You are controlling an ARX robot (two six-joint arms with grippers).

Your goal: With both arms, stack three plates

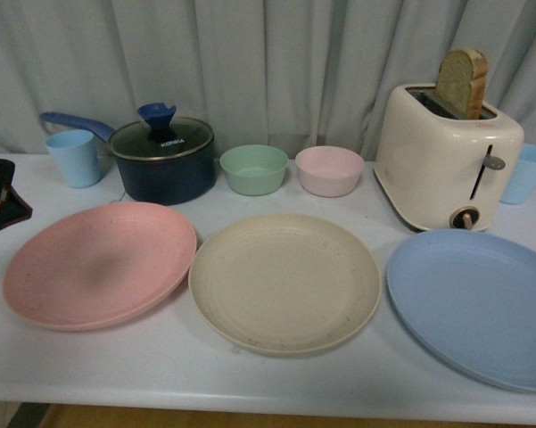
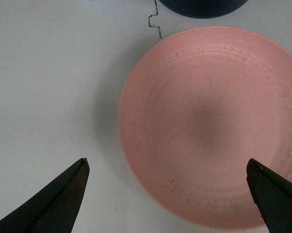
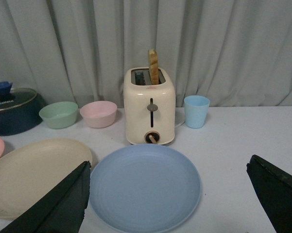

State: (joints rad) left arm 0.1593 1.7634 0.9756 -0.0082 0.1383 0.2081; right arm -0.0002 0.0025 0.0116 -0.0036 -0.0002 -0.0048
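Plates lay unstacked, side by side in a near row on the white table. Pink plate was at left, flat, right side up. Beige plate was in the middle, its rim just beside the pink one; couldn't tell if they touched. Blue plate was at right, a small gap from the beige, partly cut off by the frame edge.

Far row, left to right:
- light blue cup, upright
- dark blue pot with a glass lid, handle pointing left
- green bowl
- pink bowl, just beside the green bowl
- cream toaster with a bread slice sticking up from a slot
- second blue cup, partly hidden behind the toaster

A grey curtain hung behind everything.

Left gripper was spread wide and held nothing. The left wrist view looked down at a slant on the pink plate, with one finger over bare table and the other over the plate's rim. Right gripper was also wide and empty. In its wrist view the blue plate lay between the fingers, with the toaster beyond it.
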